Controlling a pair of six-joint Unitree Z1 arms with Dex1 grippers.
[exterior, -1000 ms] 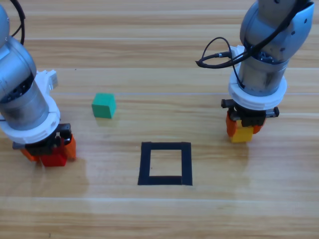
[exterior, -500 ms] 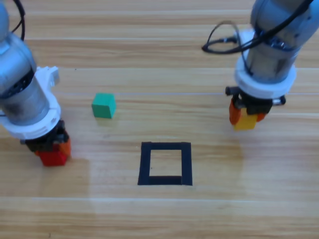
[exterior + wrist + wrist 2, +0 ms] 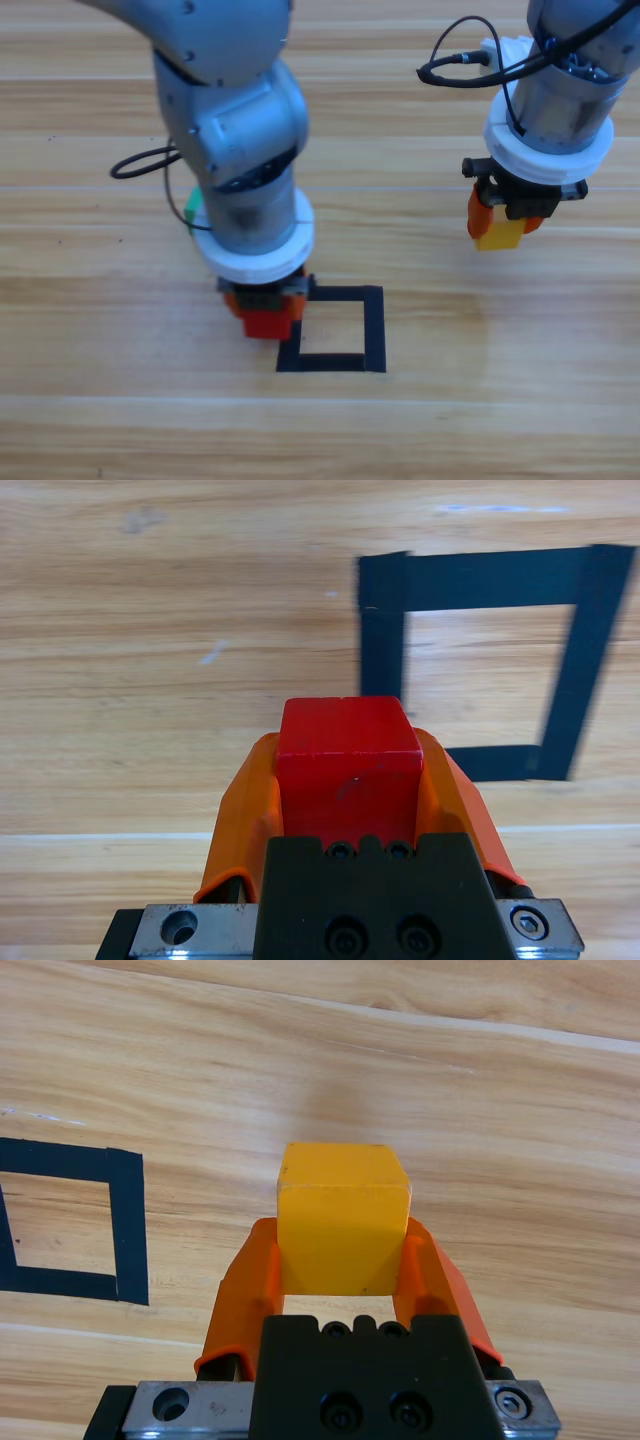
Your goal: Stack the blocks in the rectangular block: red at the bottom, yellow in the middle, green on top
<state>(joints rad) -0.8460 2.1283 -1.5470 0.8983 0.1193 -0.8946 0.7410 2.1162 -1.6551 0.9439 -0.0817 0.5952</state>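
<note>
Currently carrying red (image 3: 266, 322) toward rectangular block (image 3: 374, 325), clamped in left end effector (image 3: 264, 312), just at frame's left edge, near-left corner. Needs shifting right until centred over hollow middle, then lowering straight down, squaring cube faces to tape sides, releasing only once flat on desk (image 3: 500, 420). Little margin: frame looks only somewhat wider than cube, so off-centre drop would likely sit on tape and spoil base for stack. Right end effector (image 3: 505, 222) clenched on yellow (image 3: 499, 234), held off to right and farther back, well apart from frame; best kept waiting there until red is down and left arm clears. Green (image 3: 194, 209) mostly hidden behind left arm, only sliver visible, far-left of frame. Wood surface level, smooth, slightly glossy. Room around frame open on near and right sides.
</note>
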